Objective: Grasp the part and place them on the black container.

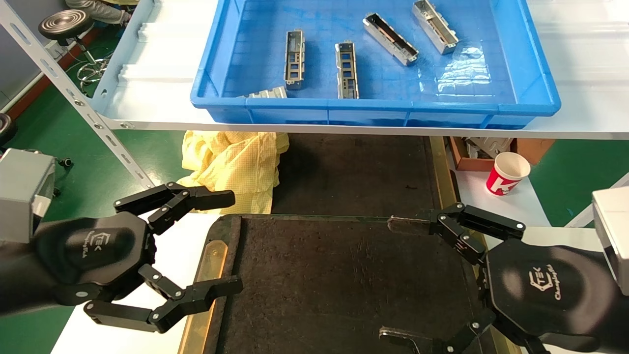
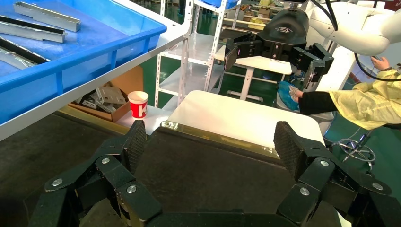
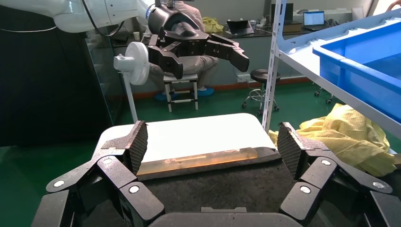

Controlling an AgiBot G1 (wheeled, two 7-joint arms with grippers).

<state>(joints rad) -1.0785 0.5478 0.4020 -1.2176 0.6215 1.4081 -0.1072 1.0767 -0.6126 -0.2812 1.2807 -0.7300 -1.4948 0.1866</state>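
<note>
**Both grippers open over the black tray, parts still in the blue crate**

The left gripper (image 1: 236, 242) hangs over the left edge of the black tray (image 1: 344, 275), its body out past the tray's brass-coloured side strip (image 1: 209, 275) and its two fingers reaching inward across that strip. The fingers are spread wide with nothing between them. The left wrist view shows the same thing: the two ridged finger pads (image 2: 136, 142) stand far apart with only the dark tray surface (image 2: 203, 175) beneath.

The right gripper (image 1: 393, 280) mirrors it at the tray's right edge, body outside the edge, fingers pointing inward over the rough black surface. It too is wide open and empty; in the right wrist view its pads (image 3: 138, 142) frame the bare tray (image 3: 227, 189) and the far side strip (image 3: 203, 158).

No part lies on the tray. The metal parts sit in the blue crate (image 1: 535, 64) on the shelf beyond the tray: one part (image 1: 295, 59) and a second (image 1: 347, 70) lie side by side near the crate's middle, two more (image 1: 390, 39) (image 1: 435, 27) lie angled toward its back, and a fifth (image 1: 268, 92) rests against the front wall.

Beyond the tray's right corner stands a red-and-white paper cup (image 1: 507, 173); beyond its left corner lies a yellow cloth (image 1: 231, 160).
</note>
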